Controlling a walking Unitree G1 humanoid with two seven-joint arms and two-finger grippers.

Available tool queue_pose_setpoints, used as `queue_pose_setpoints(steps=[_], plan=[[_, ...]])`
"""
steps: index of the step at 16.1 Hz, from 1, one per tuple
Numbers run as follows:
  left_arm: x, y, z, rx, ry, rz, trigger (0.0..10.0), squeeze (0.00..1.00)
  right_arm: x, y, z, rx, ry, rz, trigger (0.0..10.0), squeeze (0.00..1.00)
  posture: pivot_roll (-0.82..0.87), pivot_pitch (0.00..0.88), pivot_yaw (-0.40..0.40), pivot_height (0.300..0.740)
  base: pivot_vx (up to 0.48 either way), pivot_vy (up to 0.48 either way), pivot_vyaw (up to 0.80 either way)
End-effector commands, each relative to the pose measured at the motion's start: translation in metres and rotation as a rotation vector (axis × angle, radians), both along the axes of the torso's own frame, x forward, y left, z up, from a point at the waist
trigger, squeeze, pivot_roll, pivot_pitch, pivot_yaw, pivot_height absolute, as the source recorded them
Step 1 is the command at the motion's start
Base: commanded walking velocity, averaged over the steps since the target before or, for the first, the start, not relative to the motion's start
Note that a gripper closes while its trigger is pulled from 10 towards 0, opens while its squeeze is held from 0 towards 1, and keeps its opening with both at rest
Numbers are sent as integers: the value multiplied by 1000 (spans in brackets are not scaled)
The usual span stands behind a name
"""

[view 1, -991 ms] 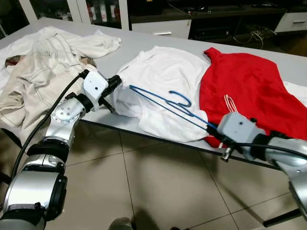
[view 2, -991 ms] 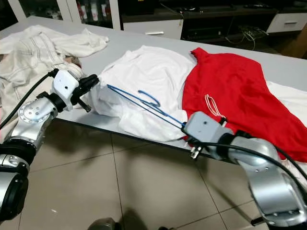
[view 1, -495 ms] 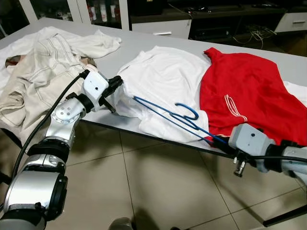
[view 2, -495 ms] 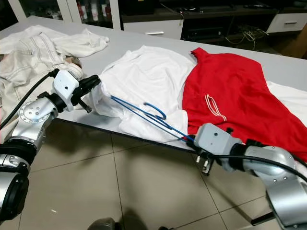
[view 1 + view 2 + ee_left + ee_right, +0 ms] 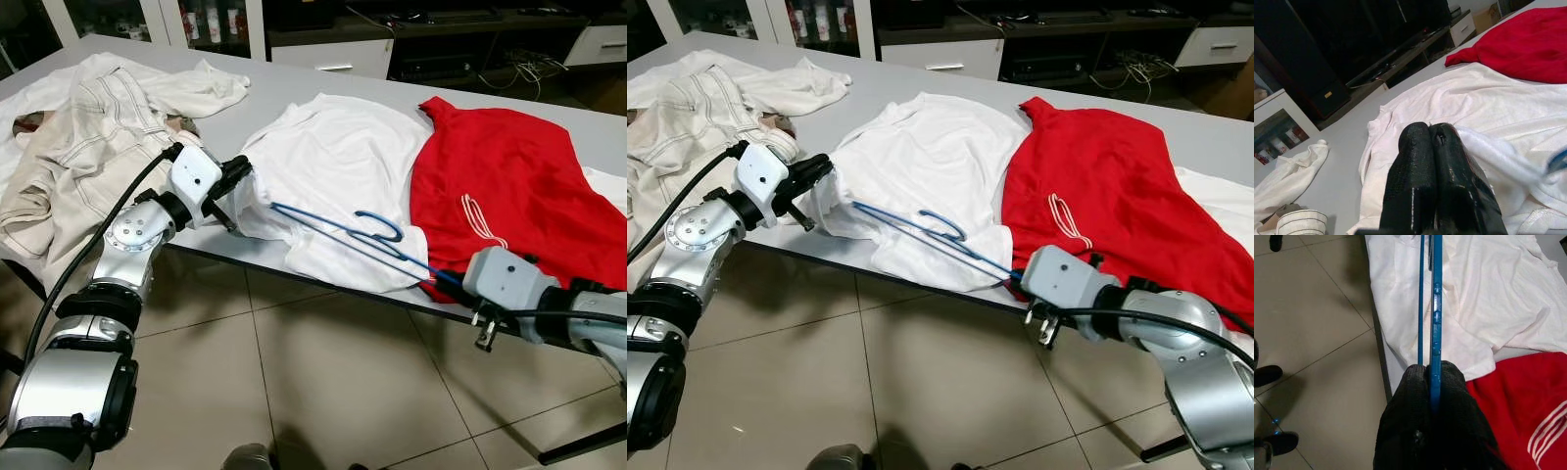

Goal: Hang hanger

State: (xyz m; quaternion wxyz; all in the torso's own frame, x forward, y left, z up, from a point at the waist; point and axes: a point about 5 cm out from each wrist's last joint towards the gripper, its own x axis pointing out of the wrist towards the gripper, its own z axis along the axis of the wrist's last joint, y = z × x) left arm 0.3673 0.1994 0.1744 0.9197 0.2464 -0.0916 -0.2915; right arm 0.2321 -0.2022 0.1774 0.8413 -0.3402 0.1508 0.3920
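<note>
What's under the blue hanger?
The blue hanger lies over the white shirt, which rests on the grey table. Its far end is tucked into the shirt, so that tip is hidden. The right gripper holds its near end.

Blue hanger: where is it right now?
In the left eye view the hanger lies over the white shirt at the table's near edge, its right end clamped in the right gripper, beside the red shirt.

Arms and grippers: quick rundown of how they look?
Silver, rounded metal segments with black joint bands. Pale grey boxy wrist housings. A black cable runs along each forearm. Left gripper and right gripper: two long black textured fingers each.
</note>
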Motion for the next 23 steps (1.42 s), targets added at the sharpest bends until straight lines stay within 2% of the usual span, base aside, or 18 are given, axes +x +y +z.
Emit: queue_pose_setpoints(steps=[1, 3, 4, 7, 8, 14, 16, 18, 20, 23], plan=[[-1, 2, 1, -1, -7, -5, 0, 0, 0, -7, 4, 0, -6, -13, 10000, 0, 32, 29, 22, 740, 0, 0, 0], [-1, 0, 2, -2, -7, -10, 0, 0, 0, -7, -3, -35, 32, 22, 10000, 0, 30, 30, 20, 740, 0, 0, 0], [0, -1, 2, -3, -7, -12, 0, 0, 7, -5, -6, -65, 21, 9, 10000, 0, 30, 29, 18, 740, 0, 0, 0], [-1, -3, 1, -6, -9, -15, 0, 0, 28, 0, -5, -75, -27, -54, 10000, 0, 40, 26, 8, 740, 0, 0, 0], [-2, -2, 0, -9, -10, -13, 0, 0, 38, 2, -7, -122, -42, -61, 10000, 0, 45, 25, 2, 740, 0, 0, 0], [-5, 2, -4, -12, -10, -1, 0, 0, 55, -1, -17, -246, -55, -96, 10000, 0, 59, 28, -8, 740, 0, 0, 0], [-5, 3, -4, -12, -10, 2, 0, 0, 57, 2, -18, -257, -51, -73, 10000, 0, 61, 27, -8, 740, 0, 0, 0], [-5, 4, -3, -11, -13, 6, 0, 0, 53, -1, -7, -186, -65, -86, 10000, 0, 63, 27, -6, 740, 0, 0, 0], [-5, 5, -3, -8, -12, 8, 0, 0, 47, -9, 3, -159, -82, -108, 10000, 0, 59, 26, -1, 740, 0, 0, 0], [-4, 5, -1, -3, -9, 5, 0, 0, 29, 1, 5, -70, -57, -54, 10000, 0, 46, 27, 11, 740, 0, 0, 0]])
